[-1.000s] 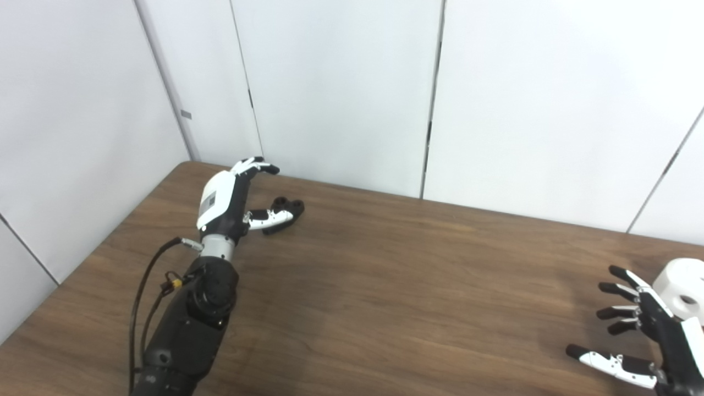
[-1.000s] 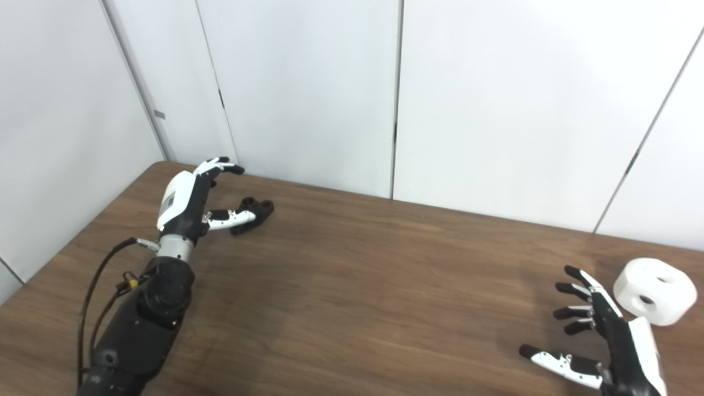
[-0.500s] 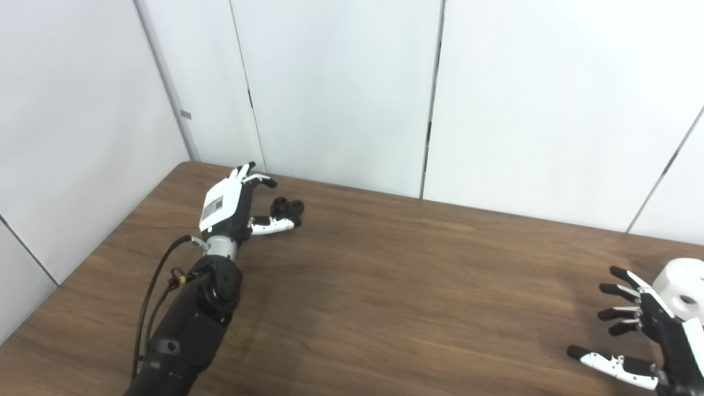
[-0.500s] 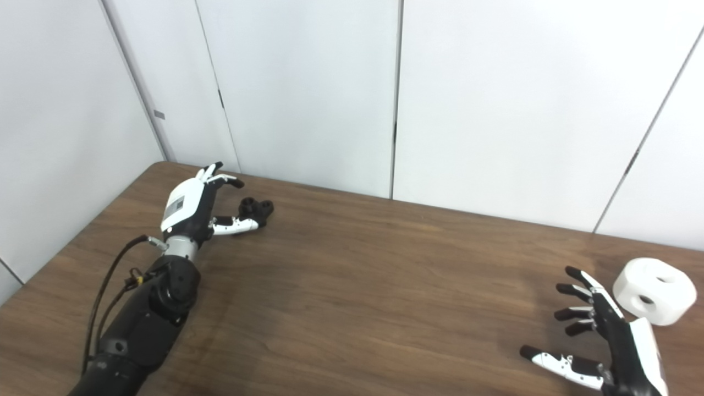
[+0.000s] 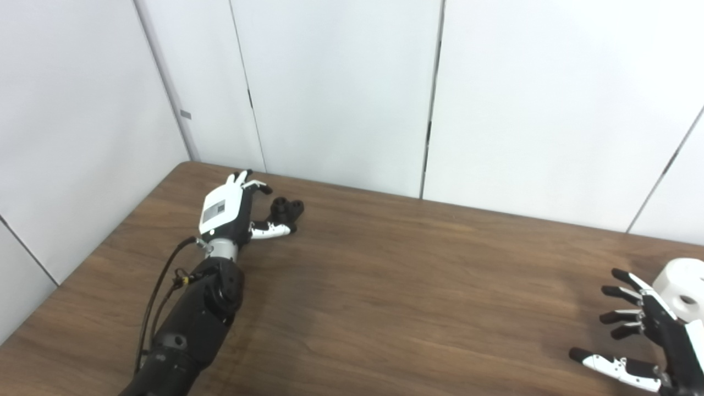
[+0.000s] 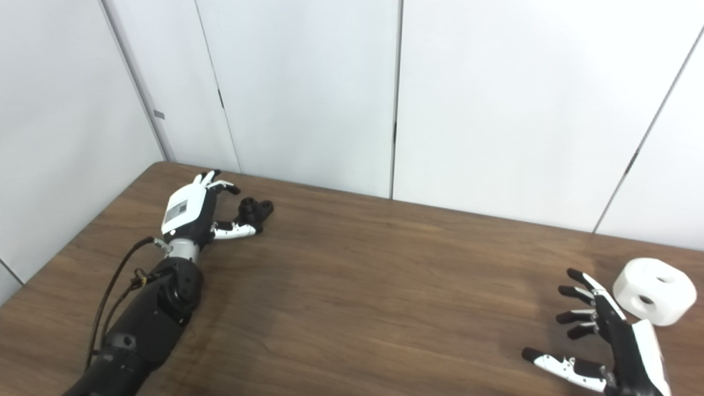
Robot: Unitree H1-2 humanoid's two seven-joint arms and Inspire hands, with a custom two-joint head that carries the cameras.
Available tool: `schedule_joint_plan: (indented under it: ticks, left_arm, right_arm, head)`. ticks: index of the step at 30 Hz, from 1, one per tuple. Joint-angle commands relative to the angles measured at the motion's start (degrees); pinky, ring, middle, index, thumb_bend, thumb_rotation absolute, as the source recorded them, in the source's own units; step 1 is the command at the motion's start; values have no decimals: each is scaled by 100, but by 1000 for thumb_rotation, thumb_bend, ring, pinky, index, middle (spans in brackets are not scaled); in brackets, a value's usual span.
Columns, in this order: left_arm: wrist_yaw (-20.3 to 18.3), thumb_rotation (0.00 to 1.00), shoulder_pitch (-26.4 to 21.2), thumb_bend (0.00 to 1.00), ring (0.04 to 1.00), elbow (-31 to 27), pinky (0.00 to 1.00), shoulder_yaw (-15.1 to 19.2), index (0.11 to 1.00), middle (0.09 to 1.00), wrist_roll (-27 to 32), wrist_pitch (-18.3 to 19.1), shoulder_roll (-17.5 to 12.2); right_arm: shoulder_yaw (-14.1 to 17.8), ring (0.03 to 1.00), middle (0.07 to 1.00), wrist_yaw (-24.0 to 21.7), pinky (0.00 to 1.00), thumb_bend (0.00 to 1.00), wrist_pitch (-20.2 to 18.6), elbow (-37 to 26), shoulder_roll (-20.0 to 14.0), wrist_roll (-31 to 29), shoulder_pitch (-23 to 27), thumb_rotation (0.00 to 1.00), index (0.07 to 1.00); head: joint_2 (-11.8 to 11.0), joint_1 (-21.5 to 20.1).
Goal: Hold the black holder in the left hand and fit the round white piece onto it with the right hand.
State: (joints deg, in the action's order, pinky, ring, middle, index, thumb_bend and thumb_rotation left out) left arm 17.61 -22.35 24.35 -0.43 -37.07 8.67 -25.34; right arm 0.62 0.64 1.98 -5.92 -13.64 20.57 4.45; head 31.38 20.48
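A brown wooden table (image 5: 385, 286) — behind its far edge stand white wall panels (image 5: 341, 93) with dark seams.

left hand (image 5: 228, 206) lower, nearer black holder (image 5: 286, 210)

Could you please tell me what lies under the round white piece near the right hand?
The round white piece rests directly on the brown table, beside the open right hand. Its underside is covered, so anything beneath cannot be seen.

black holder (image 5: 286, 209), white piece (image 6: 654, 290), brown table (image 5: 385, 286)
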Motion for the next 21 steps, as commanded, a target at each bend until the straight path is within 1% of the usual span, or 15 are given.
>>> schedule_joint_plan:
  ticks: [1,4,5,6,8,11,14,18,21]
  left_arm:
    - [218,300,-290,980,1000,-12,899,31,707,960,-50,-23,-211]
    - [238,310,-302,979,1000,49,890,18,704,956,-28,-40,-210]
    - [284,309,-309,980,1000,97,888,17,701,954,-16,-102,-208]
    - [290,300,-316,984,994,127,865,20,693,945,1,-110,-202]
    - [300,306,-333,980,999,198,880,13,695,948,19,-125,-203]
    - [303,319,-354,978,992,293,851,-8,692,943,46,-171,-219]
    - [307,314,-379,967,994,396,856,-15,694,943,101,-217,-216]
    - [303,313,-418,967,988,529,851,-33,700,936,148,-217,-209]
    - [200,313,-416,955,986,539,843,-57,704,936,179,-132,-203]
  right_arm:
    - [62,591,769,7,474,724,38,-239,-89,-50,116,0,854]
    - [61,591,770,-9,473,726,6,-274,-98,-45,111,0,857]
    - [59,591,771,-15,474,726,-1,-284,-101,-43,110,0,857]
    - [61,594,772,-20,479,724,-2,-294,-100,-54,107,0,857]
    - [61,595,772,-22,480,724,-6,-317,-101,-55,97,0,857]
    - [55,586,769,-14,466,720,-22,-354,-106,-24,85,0,859]
    - [52,585,772,-29,461,718,-78,-393,-113,-9,77,0,861]
    - [53,584,767,-24,470,718,-78,-387,-119,-22,73,0,857]
    - [52,584,764,-13,471,717,-58,-400,-129,-3,62,0,857]
  head:
    - [9,1]
    - [28,-15]
    - [33,-13]
    - [37,-12]
    - [53,-22]
    - [68,-27]
    - [79,-34]
    - [85,-50]
    - [101,-54]
